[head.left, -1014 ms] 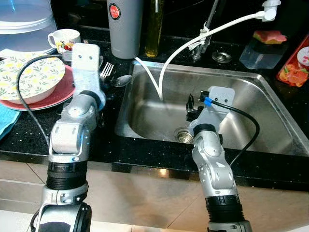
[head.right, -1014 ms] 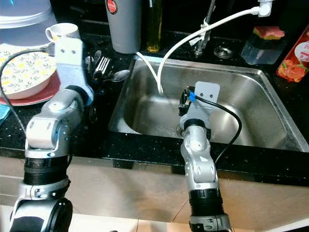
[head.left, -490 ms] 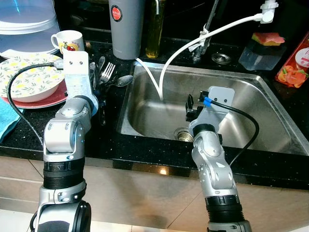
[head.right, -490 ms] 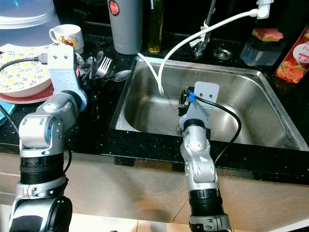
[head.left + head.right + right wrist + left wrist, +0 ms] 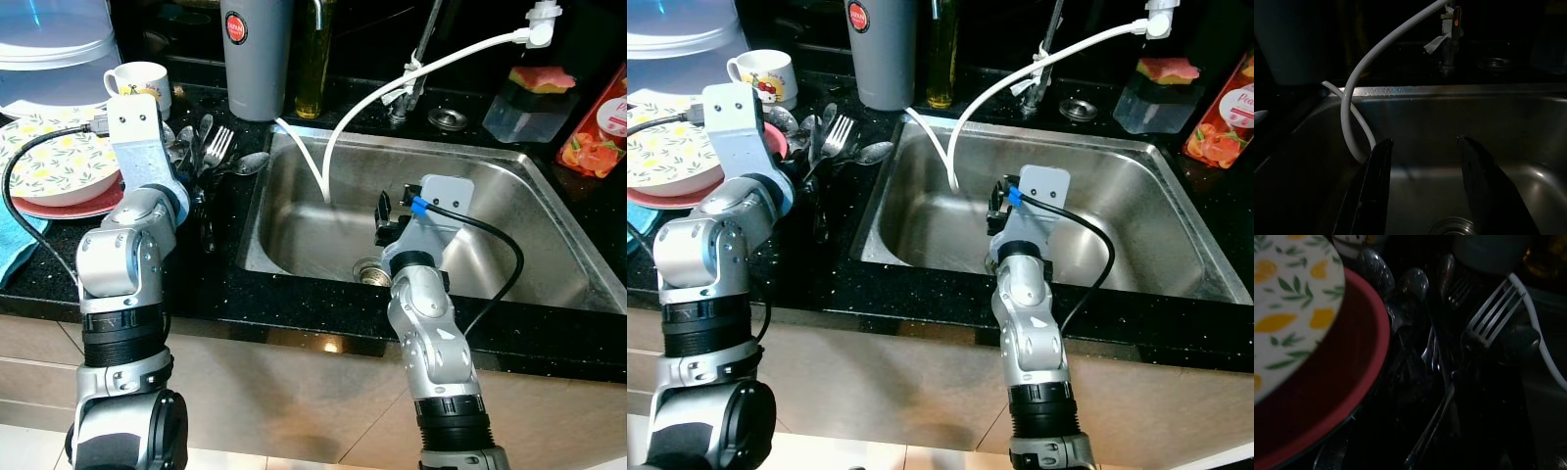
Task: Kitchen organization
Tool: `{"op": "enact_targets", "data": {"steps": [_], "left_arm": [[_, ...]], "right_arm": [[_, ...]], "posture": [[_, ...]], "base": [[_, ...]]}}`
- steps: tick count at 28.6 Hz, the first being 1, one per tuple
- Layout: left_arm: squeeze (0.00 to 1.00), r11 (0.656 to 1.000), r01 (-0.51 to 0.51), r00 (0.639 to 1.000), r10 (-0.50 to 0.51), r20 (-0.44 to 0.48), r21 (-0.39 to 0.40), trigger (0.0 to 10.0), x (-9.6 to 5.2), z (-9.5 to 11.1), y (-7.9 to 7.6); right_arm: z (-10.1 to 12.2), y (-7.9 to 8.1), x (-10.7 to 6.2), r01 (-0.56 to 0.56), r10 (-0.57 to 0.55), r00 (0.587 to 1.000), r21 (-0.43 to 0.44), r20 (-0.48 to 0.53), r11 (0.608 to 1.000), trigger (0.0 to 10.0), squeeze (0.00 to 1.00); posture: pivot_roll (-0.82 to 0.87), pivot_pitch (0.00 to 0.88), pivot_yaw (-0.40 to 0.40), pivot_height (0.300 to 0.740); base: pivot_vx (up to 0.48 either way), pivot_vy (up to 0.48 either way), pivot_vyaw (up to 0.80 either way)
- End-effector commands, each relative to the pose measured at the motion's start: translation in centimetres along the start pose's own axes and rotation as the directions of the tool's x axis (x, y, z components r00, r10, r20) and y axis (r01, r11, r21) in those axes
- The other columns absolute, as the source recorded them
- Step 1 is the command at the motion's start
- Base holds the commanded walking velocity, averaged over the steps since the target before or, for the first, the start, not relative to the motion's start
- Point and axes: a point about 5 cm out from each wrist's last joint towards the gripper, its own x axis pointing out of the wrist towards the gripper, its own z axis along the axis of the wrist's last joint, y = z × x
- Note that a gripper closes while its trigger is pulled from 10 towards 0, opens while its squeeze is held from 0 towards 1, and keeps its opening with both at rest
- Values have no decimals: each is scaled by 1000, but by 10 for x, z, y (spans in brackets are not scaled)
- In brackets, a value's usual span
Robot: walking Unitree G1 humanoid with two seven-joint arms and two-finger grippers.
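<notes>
Now fork (image 5: 217, 147) lies w/ tines toward backsplash.

My head pair looks forward and down from above the counter edge, both eyes sharing the sink (image 5: 509, 211) and cutlery (image 5: 211, 152). My left wrist camera sits close over that cutlery beside the plate (image 5: 1347, 377). My right wrist camera faces the sink's back wall.
</notes>
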Motion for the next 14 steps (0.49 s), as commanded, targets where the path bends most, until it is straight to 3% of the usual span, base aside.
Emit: {"op": "enact_targets", "data": {"steps": [1,4,6,8,9,10,11,12,14], "left_arm": [[0,999,14,999,-15,-37,-29,10000,3,-6,-4],[0,999,19,999,-20,-49,-40,10000,3,-7,-4],[0,999,17,998,-20,-52,-47,9137,4,-7,-4],[0,999,13,998,-15,-53,-50,6549,5,-7,-3],[0,999,13,998,-15,-53,-50,6549,5,-7,-3],[0,999,8,998,-11,-56,-52,4549,5,-8,-3],[0,999,7,998,-10,-57,-53,3608,5,-8,-2],[0,999,7,998,-10,-57,-53,3608,5,-8,-2],[0,999,4,998,-7,-61,-53,1765,6,-9,-2]], "right_arm": [[-4,-3,-2,10,-10,1000,-3,-19,1000,10000,0],[-4,-3,-2,10,-10,1000,-3,-19,1000,10000,0],[-3,-3,-2,9,-9,1000,-3,-19,1000,10000,0],[-3,-3,-2,8,-8,1000,-3,-19,1000,10000,0],[-3,-3,-2,8,-8,1000,-3,-19,1000,10000,0],[-3,-3,-2,7,-7,1000,-3,-20,1000,10000,0],[-3,-3,-2,7,-7,1000,-2,-20,1000,10000,0],[-3,-3,-2,7,-7,1000,-2,-20,1000,10000,0],[-3,-3,-2,6,-6,1000,-2,-20,1000,10000,0]], "posture": [[244,50,-68,740],[244,50,-68,740],[245,52,-71,740],[244,53,-72,740],[244,53,-72,740],[243,54,-72,740],[244,54,-73,740],[244,54,-73,740],[243,55,-73,740]], "base": [[0,0,0],[0,0,0],[0,0,0],[0,0,0],[0,0,0],[0,0,0],[0,0,0],[0,0,0],[0,0,0]]}}
